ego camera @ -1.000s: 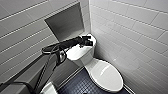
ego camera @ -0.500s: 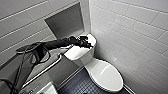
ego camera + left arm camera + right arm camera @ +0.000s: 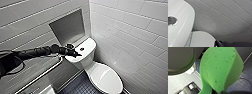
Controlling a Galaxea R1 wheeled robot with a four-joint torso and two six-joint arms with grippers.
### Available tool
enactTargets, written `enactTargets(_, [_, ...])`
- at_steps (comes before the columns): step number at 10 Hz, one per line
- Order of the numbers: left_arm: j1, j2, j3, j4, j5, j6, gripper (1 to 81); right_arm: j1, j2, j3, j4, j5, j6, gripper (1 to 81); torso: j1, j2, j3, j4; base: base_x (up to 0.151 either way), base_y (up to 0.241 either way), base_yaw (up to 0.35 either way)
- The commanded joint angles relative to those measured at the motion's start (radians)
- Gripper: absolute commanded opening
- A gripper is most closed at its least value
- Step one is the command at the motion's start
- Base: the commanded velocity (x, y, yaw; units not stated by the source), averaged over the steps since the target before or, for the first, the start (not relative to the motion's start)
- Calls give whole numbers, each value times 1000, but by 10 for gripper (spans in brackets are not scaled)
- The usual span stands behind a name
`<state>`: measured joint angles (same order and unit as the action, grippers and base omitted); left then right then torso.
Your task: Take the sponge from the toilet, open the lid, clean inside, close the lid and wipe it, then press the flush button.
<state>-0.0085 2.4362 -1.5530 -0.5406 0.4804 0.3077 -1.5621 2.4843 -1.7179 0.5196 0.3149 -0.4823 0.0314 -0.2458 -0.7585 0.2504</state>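
Now sponge [image 3: 220,69] pinched in R gripper [image 3: 218,91], bulging past it.

The white glossy ceramic toilet [image 3: 100,72] stands upright, with its oval lid [image 3: 106,77] shut flat over the bowl. Its boxy, rounded tank [image 3: 88,44] rises behind the lid. The small dark round flush button [image 3: 82,49] sits in the middle of the flat tank top; the left wrist view shows it shiny with a paler rim. The bright green porous sponge [image 3: 220,69] is off the toilet, in the air. It is bent into a curve, its lower end pinched in the right gripper [image 3: 218,92].
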Motion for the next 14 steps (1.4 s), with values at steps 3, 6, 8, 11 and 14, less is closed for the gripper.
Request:
enactTargets(3, [233,-287,267,97,38,-2,10,0,-9,21,-19,-103,-4,10,0,0,82,0,0,0,0])
enactTargets(6, [622,-333,283,232,-127,5,10,30,6,-26,-19,-105,-4,10,-2,-1,83,0,0,0,0])
enactTargets(8, [843,-301,261,301,-207,5,10,33,21,-60,-21,-105,-2,10,-2,-1,82,0,0,0,0])
enactTargets(11, [1144,-128,64,360,-367,11,10,35,23,-74,-22,-105,-1,10,-3,-1,83,0,0,0,0])
enactTargets(14, [1324,57,-185,372,-445,14,10,33,35,-106,-23,-106,-2,10,-3,-2,83,0,0,0,0])
